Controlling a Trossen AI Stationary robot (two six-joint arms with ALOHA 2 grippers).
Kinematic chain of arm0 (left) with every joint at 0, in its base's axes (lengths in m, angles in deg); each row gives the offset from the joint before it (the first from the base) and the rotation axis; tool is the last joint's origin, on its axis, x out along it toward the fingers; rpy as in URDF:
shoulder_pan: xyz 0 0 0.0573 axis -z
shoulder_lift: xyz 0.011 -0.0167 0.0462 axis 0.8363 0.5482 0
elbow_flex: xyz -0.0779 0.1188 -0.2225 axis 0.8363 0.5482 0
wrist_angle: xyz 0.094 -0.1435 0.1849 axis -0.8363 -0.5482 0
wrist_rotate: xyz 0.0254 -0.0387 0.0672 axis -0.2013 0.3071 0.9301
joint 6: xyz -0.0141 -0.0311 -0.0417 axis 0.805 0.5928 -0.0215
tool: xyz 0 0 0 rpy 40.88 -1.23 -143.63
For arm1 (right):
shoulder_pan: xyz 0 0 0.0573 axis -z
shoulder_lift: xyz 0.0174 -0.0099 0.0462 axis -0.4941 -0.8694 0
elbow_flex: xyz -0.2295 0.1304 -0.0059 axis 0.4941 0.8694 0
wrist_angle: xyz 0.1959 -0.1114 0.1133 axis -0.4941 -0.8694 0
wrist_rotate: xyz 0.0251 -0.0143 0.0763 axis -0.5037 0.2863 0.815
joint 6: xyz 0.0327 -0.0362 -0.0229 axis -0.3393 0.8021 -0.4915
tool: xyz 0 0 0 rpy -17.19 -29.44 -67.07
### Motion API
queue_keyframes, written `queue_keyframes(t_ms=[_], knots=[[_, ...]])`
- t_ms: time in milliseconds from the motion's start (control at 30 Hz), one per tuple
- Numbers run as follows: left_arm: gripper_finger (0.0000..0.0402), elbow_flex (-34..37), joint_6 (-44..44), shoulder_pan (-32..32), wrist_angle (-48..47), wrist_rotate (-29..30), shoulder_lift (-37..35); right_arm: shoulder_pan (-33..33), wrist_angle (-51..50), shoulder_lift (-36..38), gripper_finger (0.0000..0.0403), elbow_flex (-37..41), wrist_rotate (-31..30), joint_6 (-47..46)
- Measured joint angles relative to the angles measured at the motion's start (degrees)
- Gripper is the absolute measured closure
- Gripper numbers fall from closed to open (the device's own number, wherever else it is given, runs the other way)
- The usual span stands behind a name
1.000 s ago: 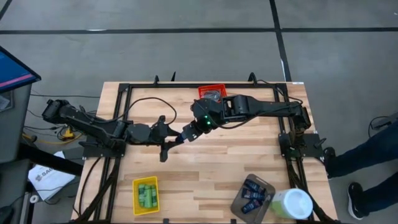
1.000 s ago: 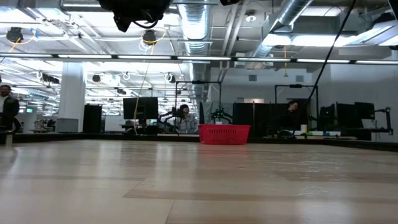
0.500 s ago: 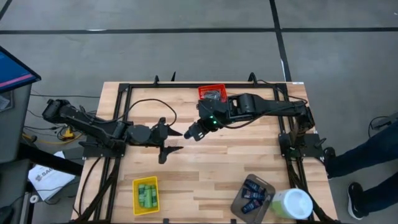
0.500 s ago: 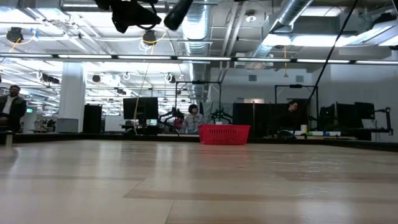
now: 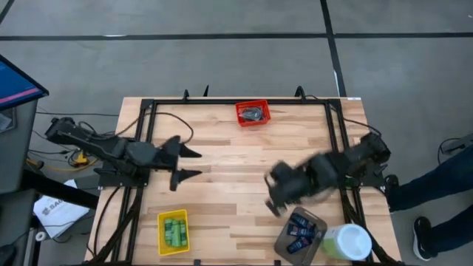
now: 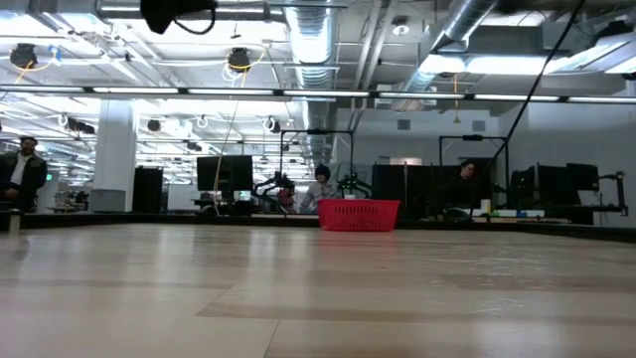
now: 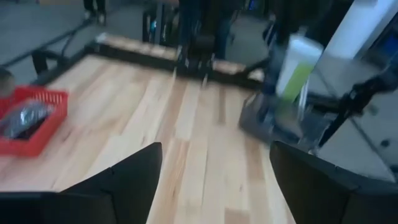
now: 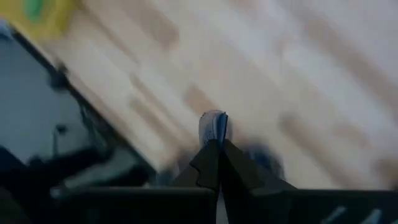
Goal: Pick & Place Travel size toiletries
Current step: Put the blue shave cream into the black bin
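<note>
My right gripper (image 5: 275,201) hangs above the table's near right, just left of the grey container (image 5: 281,240) that holds several dark blue tubes (image 5: 301,229). It is shut on a small blue tube (image 8: 213,126). My left gripper (image 5: 186,163) is open and empty over the table's left middle; its wrist view (image 7: 214,180) shows the wide gap. Green bottles (image 5: 174,230) lie in the yellow container (image 5: 164,219). Grey items in shiny clear plastic wrapping lie in the red container (image 5: 241,111). My right gripper pinches the small blue tube between its two fingertips (image 8: 208,163). The tube's free end (image 8: 213,121) sticks out past the fingertips. It is lifted clear of the table. The view is blurred, so which part of the tube is held does not show.
A big pale green and white tub (image 5: 347,242) stands at the near right corner beside the grey container. The red container also shows far off in the low view (image 6: 358,214). Black frame rails (image 5: 144,133) run along the table's sides. Bare wood lies in the middle.
My right gripper has swung fast from the table's middle, next to my left gripper, toward the near right edge and the grey container, carrying the blue tube. My left gripper has drawn back a little toward the table's left edge.
</note>
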Motion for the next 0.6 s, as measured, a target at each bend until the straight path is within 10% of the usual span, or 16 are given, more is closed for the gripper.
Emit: queue_keyframes(t_ms=[600], knots=[[0.0112,0.0,0.0,-0.2,-0.1,5.6,-14.2,-19.8,20.3,-0.7,0.0403,22.6,5.5,-32.3]])
